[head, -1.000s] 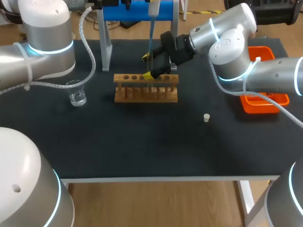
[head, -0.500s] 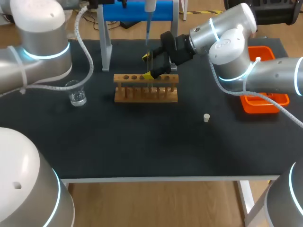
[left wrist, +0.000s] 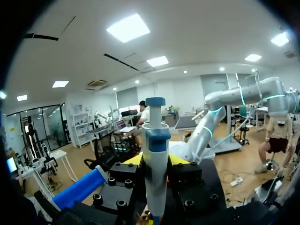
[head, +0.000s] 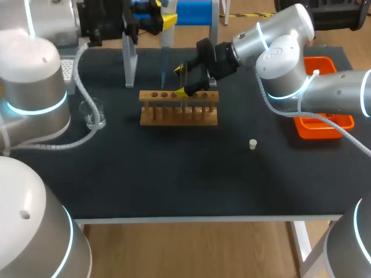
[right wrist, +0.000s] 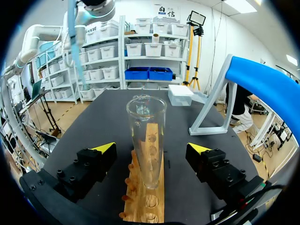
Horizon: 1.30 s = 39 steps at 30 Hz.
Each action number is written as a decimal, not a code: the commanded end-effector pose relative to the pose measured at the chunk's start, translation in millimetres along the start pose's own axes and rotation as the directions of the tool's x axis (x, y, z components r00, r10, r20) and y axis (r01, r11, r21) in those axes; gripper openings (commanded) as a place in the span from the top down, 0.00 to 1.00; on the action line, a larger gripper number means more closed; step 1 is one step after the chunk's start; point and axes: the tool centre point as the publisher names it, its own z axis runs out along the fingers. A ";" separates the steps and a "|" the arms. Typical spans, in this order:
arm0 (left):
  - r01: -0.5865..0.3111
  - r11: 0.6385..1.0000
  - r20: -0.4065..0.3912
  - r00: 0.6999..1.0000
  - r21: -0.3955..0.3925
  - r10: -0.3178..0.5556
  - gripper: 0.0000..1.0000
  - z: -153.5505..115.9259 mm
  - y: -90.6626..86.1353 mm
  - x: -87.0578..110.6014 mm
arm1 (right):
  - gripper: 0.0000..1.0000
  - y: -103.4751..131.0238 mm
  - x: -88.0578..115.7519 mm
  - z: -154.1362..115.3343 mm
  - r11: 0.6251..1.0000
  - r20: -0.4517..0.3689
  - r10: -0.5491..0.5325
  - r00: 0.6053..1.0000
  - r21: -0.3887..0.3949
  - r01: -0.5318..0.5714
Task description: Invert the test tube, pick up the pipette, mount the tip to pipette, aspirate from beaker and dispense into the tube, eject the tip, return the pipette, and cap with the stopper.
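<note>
Wooden rack (head: 178, 109) mid-table. Clear test tube (right wrist: 146, 140) upright in rack, mouth up, untouched between the spread fingers of right gripper (right wrist: 152, 148). White-and-blue pipette (left wrist: 155, 140) vertical, clamped in left gripper (head: 165, 18), above and behind rack's left end; blue tip (head: 163, 74) mounted, pointing down. Glass beaker (head: 94, 114) upright, well left of rack. Small white stopper (head: 253, 144) on table, right-front of rack

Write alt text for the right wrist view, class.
A clear test tube stands upright in a wooden rack on the black table, between the yellow-tipped fingers of the open pincer, touching neither.
</note>
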 end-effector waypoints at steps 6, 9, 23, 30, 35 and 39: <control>0.010 1.000 -0.039 0.999 0.011 -0.010 1.00 10.2 16.5 34.2 | 0.00 0.3 -0.3 -1.5 1.000 -0.003 0.000 1.000 0.003 0.000; 0.005 1.000 -0.073 0.997 0.019 -0.004 1.00 18.3 20.3 42.6 | 0.00 0.3 -0.3 -1.5 1.000 -0.003 0.000 1.000 0.003 0.000; 0.031 0.997 -0.063 0.998 0.069 -0.027 1.00 36.8 51.7 68.1 | 0.00 0.3 -0.3 -1.5 1.000 -0.003 0.000 1.000 0.003 0.000; 0.045 0.996 -0.062 0.997 0.081 -0.040 1.00 40.9 56.7 73.5 | 0.00 0.3 -0.3 -1.5 1.000 -0.003 0.000 1.000 0.003 0.000; 0.049 0.996 -0.051 0.998 0.078 -0.045 1.00 39.8 57.6 74.9 | 0.00 0.3 -0.3 -1.5 1.000 -0.003 0.000 1.000 0.003 0.000; 0.049 0.996 -0.051 0.998 0.078 -0.045 1.00 39.8 57.6 74.9 | 0.00 0.3 -0.3 -1.5 1.000 -0.003 0.000 1.000 0.003 0.000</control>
